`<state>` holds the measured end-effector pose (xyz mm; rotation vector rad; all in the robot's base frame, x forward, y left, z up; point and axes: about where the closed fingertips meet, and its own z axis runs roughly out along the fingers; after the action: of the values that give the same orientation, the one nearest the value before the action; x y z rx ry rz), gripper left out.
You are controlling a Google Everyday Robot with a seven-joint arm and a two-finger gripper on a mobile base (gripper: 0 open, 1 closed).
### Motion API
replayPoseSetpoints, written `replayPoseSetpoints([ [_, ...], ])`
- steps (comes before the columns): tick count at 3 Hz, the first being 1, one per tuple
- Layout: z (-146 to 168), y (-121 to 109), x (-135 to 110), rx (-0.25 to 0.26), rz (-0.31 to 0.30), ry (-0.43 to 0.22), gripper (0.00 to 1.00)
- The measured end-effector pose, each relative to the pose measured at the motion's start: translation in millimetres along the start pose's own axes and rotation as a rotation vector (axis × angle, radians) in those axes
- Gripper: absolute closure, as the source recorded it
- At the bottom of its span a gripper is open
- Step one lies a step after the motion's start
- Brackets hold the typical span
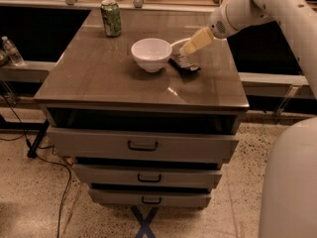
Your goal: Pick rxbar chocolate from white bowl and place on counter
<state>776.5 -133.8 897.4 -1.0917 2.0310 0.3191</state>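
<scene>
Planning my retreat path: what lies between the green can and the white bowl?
Camera view: only bare counter between the green can and white bowl. The pincer is beside the bowl, just above the rxbar chocolate on the counter.

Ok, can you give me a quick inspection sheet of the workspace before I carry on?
Surface: counter, glossy grey-brown, on a drawer cabinet.
Job's things: white bowl upright near the middle, looks empty; chocolate bar lying flat on the counter just right of the bowl.
Clutter: green can upright at the far left.
Grippers: gripper just above the bar.
Cables: dark cable on the floor, left.
Surroundings: water bottle on a ledge, left.
</scene>
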Motion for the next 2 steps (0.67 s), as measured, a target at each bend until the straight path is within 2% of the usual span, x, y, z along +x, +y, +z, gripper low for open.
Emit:
replayPoseSetpoints([
  [1, -47, -35, 3, 0.143, 0.053, -0.02, 0.0],
  [2, -107, -56, -1, 0.286, 0.075, -0.043, 0.0],
])
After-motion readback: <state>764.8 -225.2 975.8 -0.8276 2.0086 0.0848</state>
